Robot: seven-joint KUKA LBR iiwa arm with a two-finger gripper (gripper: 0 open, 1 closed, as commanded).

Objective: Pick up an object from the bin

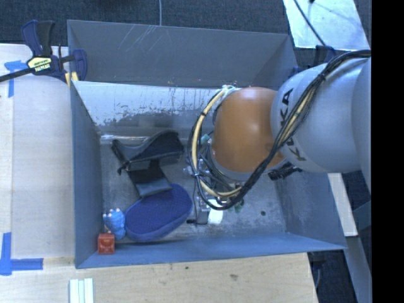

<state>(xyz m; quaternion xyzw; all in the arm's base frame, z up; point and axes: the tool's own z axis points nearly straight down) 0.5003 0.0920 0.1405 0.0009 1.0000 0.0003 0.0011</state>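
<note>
Gripper (pixel 204 216) sits low just right of the blue bowl (pixel 158 214), can't tell if it's open or clamped.

The orange cover (pixel 243 128) and cables (pixel 218 191) hide most of the gripper (pixel 203 214) and the bin's (pixel 189 49) floor toward its right wall. The arm (pixel 328 118) is cut off at the right edge. A white bit (pixel 215 218) by the gripper is partly covered, its kind unclear. The small blue thing (pixel 114 220) near the front left corner is too small to tell.
</note>
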